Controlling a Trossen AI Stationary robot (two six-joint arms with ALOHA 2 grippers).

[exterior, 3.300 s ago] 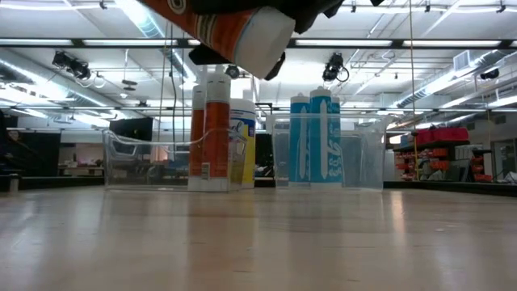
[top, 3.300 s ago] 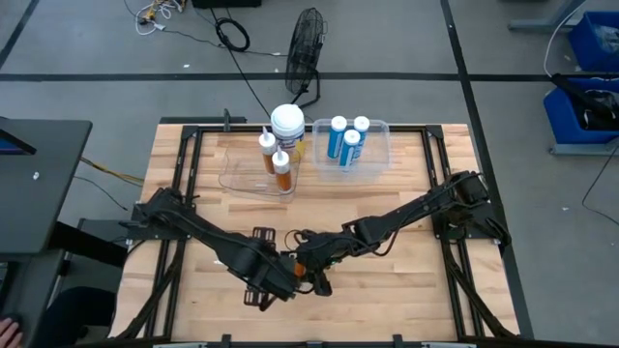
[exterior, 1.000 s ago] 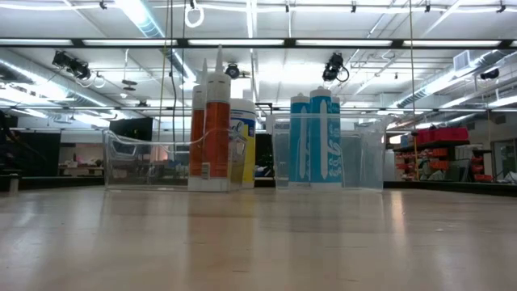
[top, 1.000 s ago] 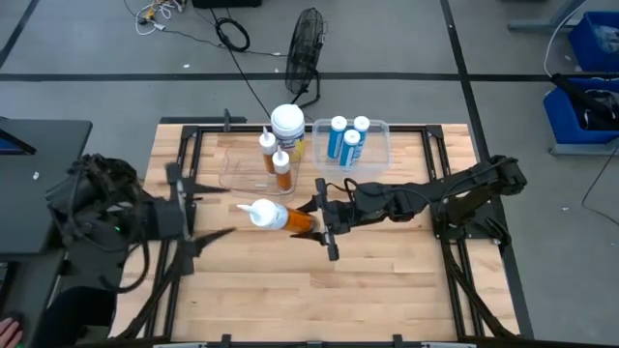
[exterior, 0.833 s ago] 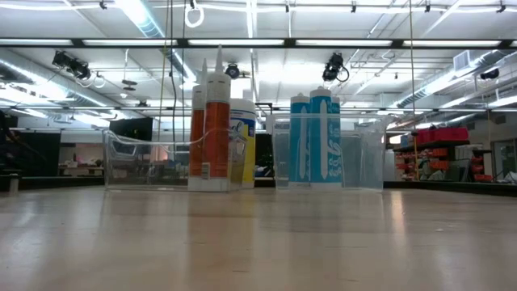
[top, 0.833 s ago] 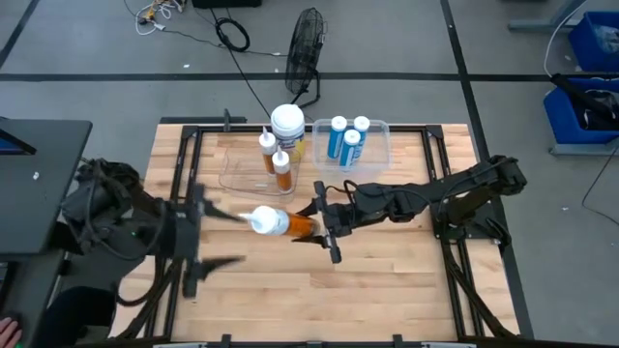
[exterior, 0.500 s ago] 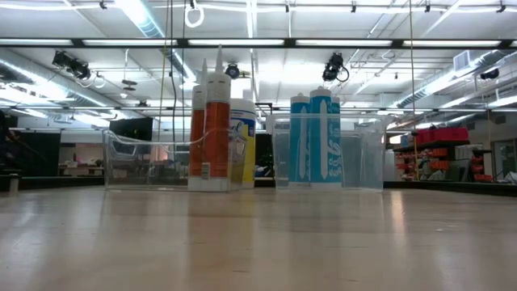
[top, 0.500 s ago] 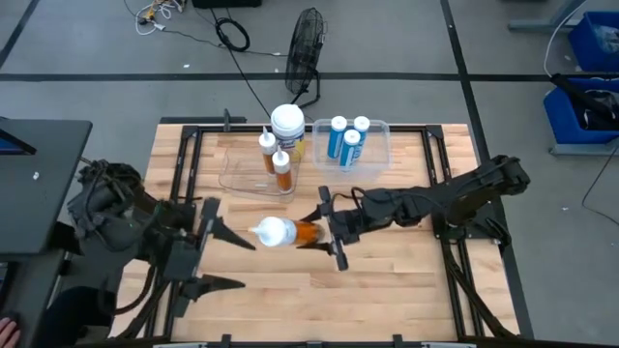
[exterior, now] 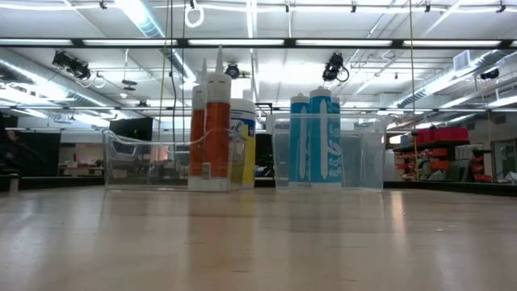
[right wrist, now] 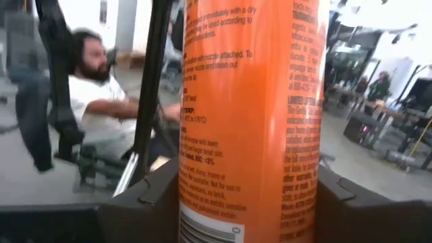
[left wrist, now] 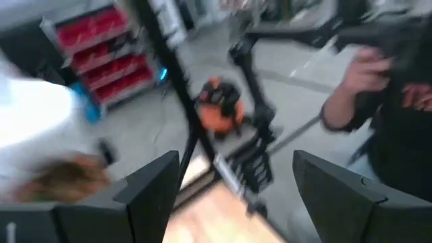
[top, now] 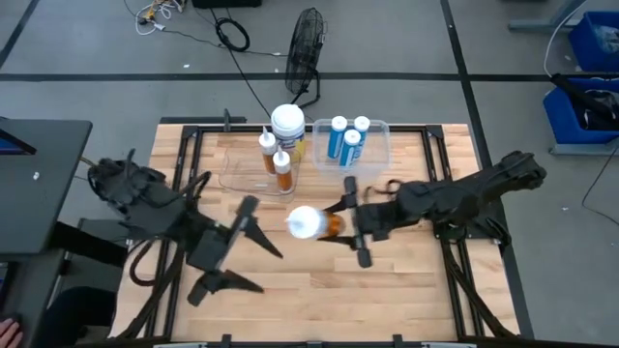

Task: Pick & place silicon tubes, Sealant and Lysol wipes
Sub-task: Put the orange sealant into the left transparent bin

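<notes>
Fingers of your right gripper (top: 350, 223) pinch the slim orange tube (top: 319, 223) above the desk (top: 406, 290), ready for binning; left gripper (top: 237, 253) spread, waiting aside.

You see a wooden table (top: 290, 280) of pale butcher-block planks, its top smooth with a soft sheen in the low view. The two bins (exterior: 129, 162) are clear glossy plastic. The orange tube (right wrist: 250, 101) in the right gripper (top: 356, 224) has a smooth printed label; the fingers (right wrist: 142, 196) look matt black plastic.
</notes>
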